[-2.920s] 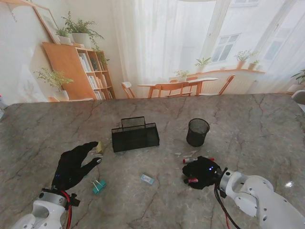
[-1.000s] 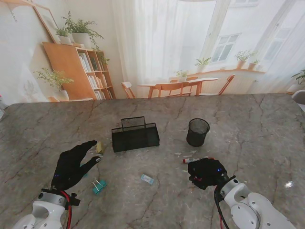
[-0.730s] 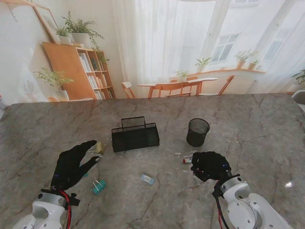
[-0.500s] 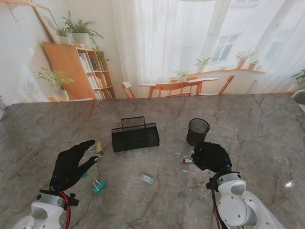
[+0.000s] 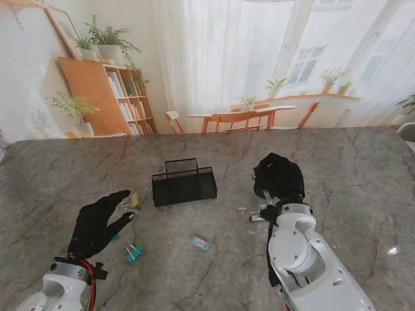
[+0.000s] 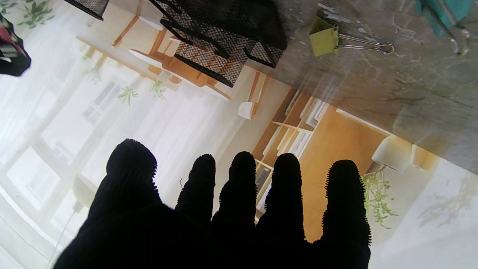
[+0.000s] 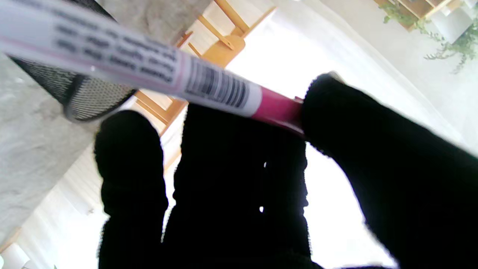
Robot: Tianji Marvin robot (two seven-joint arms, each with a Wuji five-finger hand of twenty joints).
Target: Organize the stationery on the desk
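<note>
My right hand (image 5: 279, 175) is raised over the black mesh pen cup (image 7: 80, 101) and hides most of it in the stand view. It is shut on a white marker with a pink-red end (image 7: 149, 76), pinched between thumb and fingers. A second red-capped marker (image 5: 255, 218) lies on the table nearer to me than the cup. My left hand (image 5: 97, 223) is held open above the table on the left, its fingers (image 6: 242, 179) spread and holding nothing. Just beyond its fingertips lies a yellow-green binder clip (image 5: 135, 200) (image 6: 324, 36). A teal binder clip (image 5: 134, 253) sits beside that hand's wrist.
A black mesh desk organizer (image 5: 184, 184) (image 6: 224, 33) stands at the table's middle, left of the cup. A small pale blue eraser-like piece (image 5: 200, 243) lies nearer to me than the organizer. Small white bits (image 5: 243, 209) are scattered by the loose marker.
My right hand has lifted off the table with the marker and swung away from me to above the pen cup. The left hand has stayed put.
</note>
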